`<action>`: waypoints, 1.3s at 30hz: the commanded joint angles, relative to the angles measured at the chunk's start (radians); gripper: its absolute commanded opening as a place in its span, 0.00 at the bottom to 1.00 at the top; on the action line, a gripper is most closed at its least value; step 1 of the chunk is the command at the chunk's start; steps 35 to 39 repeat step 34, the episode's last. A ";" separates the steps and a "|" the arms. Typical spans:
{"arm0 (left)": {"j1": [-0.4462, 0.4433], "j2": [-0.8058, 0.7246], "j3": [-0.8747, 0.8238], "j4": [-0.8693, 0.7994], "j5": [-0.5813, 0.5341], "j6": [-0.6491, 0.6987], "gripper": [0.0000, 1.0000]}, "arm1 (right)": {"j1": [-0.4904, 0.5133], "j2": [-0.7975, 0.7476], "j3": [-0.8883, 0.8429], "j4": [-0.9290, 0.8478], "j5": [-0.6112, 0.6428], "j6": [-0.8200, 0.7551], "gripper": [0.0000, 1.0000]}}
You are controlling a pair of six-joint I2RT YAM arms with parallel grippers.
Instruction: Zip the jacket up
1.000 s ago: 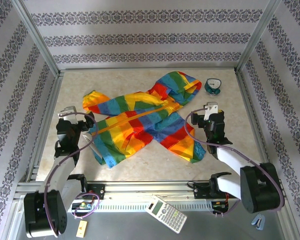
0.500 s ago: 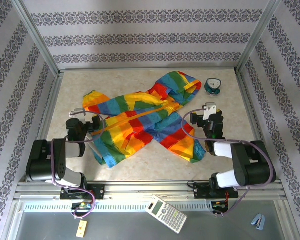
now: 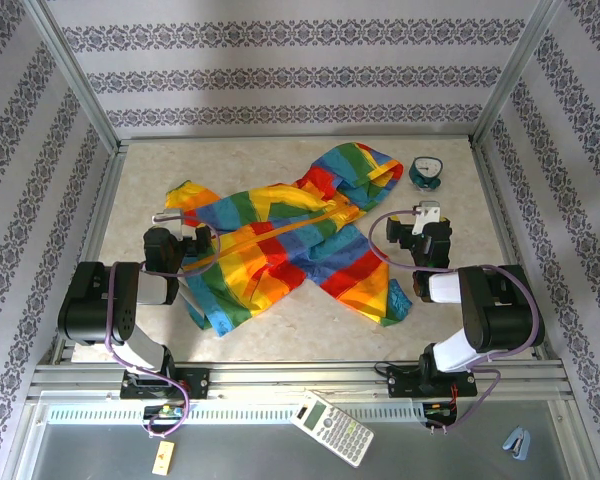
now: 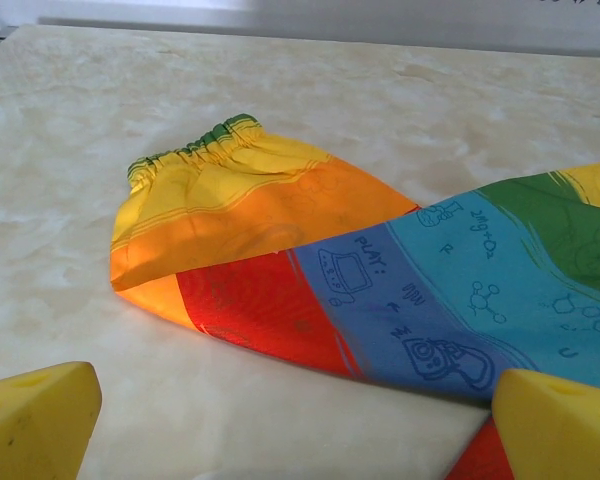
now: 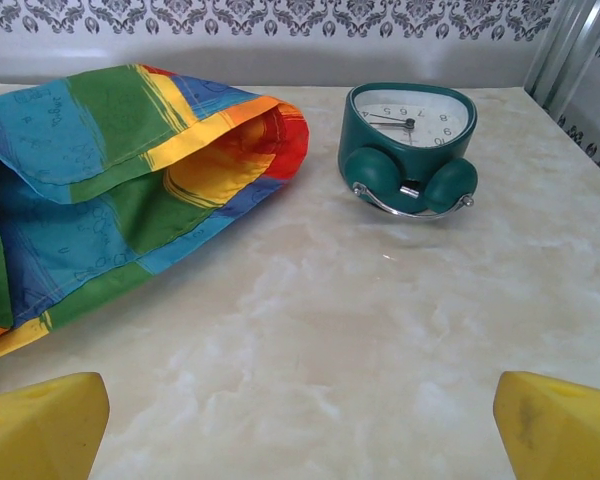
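Observation:
The rainbow-striped jacket [image 3: 280,240] lies spread on the marble table, hood at the far right and one sleeve reaching far left. My left gripper [image 3: 185,238] sits low at the jacket's left edge. In the left wrist view it [image 4: 300,440] is open, its yellow fingers [image 4: 35,420] wide apart over bare table, the sleeve [image 4: 280,240] with its gathered cuff just ahead. My right gripper [image 3: 420,224] rests right of the jacket. In the right wrist view it [image 5: 300,430] is open over bare marble, with the hood [image 5: 130,150] ahead on the left.
A teal alarm clock [image 3: 426,173] stands at the far right, seen close ahead in the right wrist view [image 5: 410,140]. A calculator [image 3: 332,428] and a small stapler [image 3: 516,441] lie on the front ledge. Metal frame rails border the table.
Both arms have folded down, their elbows dropping toward the table. The left gripper has shifted right toward the jacket's edge. The jacket has not moved.

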 commanded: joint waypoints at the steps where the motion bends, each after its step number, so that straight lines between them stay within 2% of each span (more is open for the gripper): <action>1: -0.010 0.004 0.019 0.023 -0.018 0.022 1.00 | -0.002 0.004 0.013 0.032 -0.020 0.017 0.98; 39: -0.010 0.005 0.017 0.028 -0.012 0.021 1.00 | 0.008 0.004 0.014 0.030 -0.016 0.007 0.98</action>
